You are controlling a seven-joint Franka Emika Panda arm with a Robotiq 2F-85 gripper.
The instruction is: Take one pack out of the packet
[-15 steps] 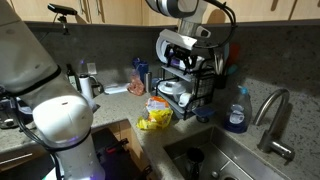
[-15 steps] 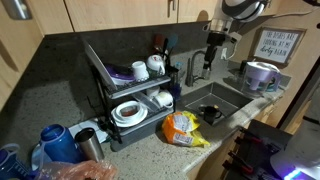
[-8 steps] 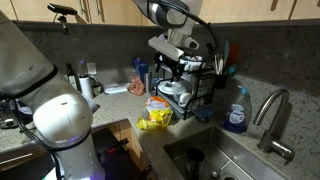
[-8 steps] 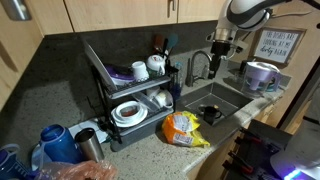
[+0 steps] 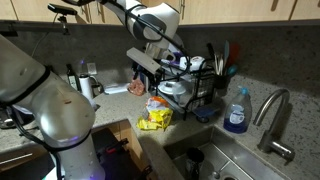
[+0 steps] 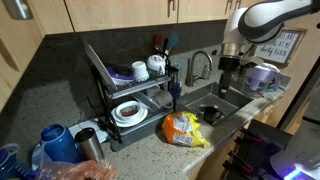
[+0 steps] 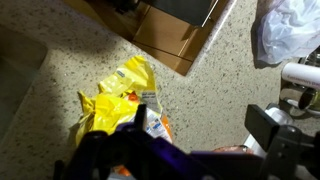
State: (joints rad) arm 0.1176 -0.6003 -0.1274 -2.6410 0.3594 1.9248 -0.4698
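Observation:
The yellow packet (image 5: pixel 155 116) lies on the speckled counter in front of the dish rack, and also shows in an exterior view (image 6: pixel 185 129). In the wrist view it (image 7: pixel 118 102) is at the lower left, crumpled, with small packs showing at its opening. My gripper (image 5: pixel 150 68) hangs above the counter, higher than the packet and apart from it. In the wrist view its two fingers (image 7: pixel 202 122) stand wide apart with bare counter between them. It is open and empty.
A two-tier dish rack (image 5: pixel 192 85) with bowls and cups stands behind the packet. A sink (image 6: pixel 215 103) with a faucet (image 5: pixel 273 120) and a blue soap bottle (image 5: pixel 237 113) is beside it. A white plastic bag (image 7: pixel 290 30) lies on the counter.
The arm has swung away from above the dish rack and lowered toward the counter near the packet. The packet has not moved. The gripper stays open.

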